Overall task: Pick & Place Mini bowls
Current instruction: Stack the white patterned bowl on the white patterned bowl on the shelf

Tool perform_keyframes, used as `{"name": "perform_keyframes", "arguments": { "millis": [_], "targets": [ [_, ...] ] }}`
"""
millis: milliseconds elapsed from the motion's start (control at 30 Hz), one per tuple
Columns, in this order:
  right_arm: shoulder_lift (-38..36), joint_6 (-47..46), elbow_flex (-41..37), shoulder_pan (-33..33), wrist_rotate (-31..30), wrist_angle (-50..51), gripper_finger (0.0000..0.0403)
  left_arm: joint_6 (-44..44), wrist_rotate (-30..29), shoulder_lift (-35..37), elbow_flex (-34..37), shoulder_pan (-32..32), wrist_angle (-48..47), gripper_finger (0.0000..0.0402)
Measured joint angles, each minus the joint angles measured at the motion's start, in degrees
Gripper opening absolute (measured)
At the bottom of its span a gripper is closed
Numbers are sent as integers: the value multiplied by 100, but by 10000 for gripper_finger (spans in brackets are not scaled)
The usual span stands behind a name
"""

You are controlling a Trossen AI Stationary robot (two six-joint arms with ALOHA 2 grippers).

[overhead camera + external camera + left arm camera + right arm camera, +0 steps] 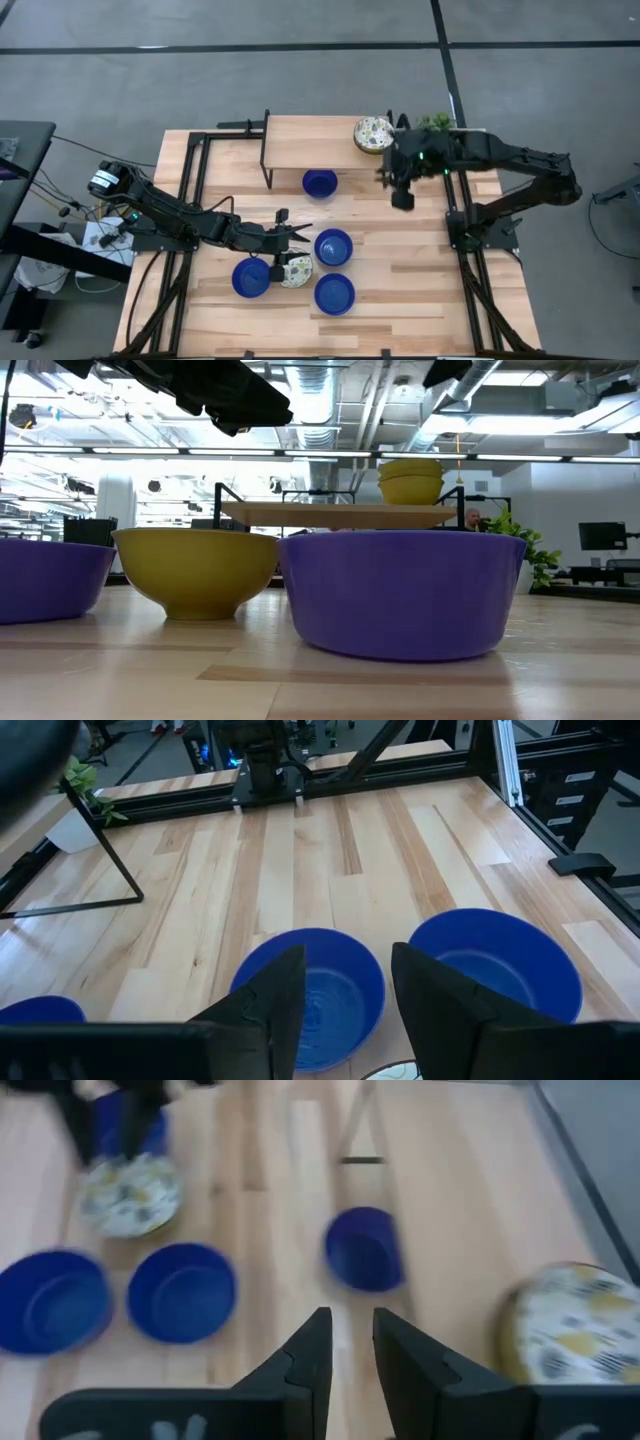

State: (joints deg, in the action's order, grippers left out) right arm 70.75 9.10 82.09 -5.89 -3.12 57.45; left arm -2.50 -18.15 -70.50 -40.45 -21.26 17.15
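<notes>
Seven small bowls were spread over the wooden table (420, 290), four blue and three cream with a speckled floral pattern. Nearest the front edge lay a loose cluster: one blue bowl (334, 293) at the front, another blue bowl (251, 277) to its left, a patterned bowl (296, 269) between them, and a third blue bowl (333, 246) just behind. The left gripper (300, 238) hung over this cluster with its fingers partly open and nothing between them; in its wrist view two blue bowls showed beyond the fingertips. That pose suggested it was lining up on a bowl in the group, though which one could not be told.

Farther back, the fourth blue bowl (319, 182) sat alone beside the leg of a low raised shelf (300, 145). On that shelf's right end rested a stack of the other two patterned bowls (372, 134), probably set there as the drop-off spot. Just beside it, the right gripper (402, 198) was held above the table clear of every bowl, fingers partly parted and empty, apparently keeping out of the other arm's way. A small leafy plant (436, 122) stood at the far right corner.
</notes>
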Motion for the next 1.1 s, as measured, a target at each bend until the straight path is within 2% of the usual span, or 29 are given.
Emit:
{"name": "perform_keyframes", "arguments": {
  "millis": [167, 400, 467, 567, 667, 733, 933, 1100],
  "targets": [
    [-589, -77, -1236, 655, 20, -1055, 62, 0, -2, 0, 0, -20, -26, 149],
    [-1230, -774, -3546, 1753, -51, -4141, 58, 22, -2, 0, 303, -20, -45, 149],
    [-1228, -1022, -4105, 2110, -349, -5164, 58, 133, -1, 0, 461, -20, -46, 149],
    [-1107, -1489, -4621, 2567, -1147, -6315, 58, 534, 103, -2, 582, -19, -89, 149],
    [-976, -1677, -4745, 2929, -1854, -6470, 58, 880, 287, -2, 584, -23, -248, 149],
    [-957, -1739, -4745, 3058, -2057, -6455, 58, 1003, 295, -2, 584, -44, -313, 149],
    [-985, -1871, -4743, 3268, -2087, -6495, 58, 1610, -180, -2, 584, -9, -878, 149],
    [-982, -1871, -4743, 3344, -2085, -6480, 58, 2251, -198, -2, 584, 112, -1444, 149]
  ]
}}
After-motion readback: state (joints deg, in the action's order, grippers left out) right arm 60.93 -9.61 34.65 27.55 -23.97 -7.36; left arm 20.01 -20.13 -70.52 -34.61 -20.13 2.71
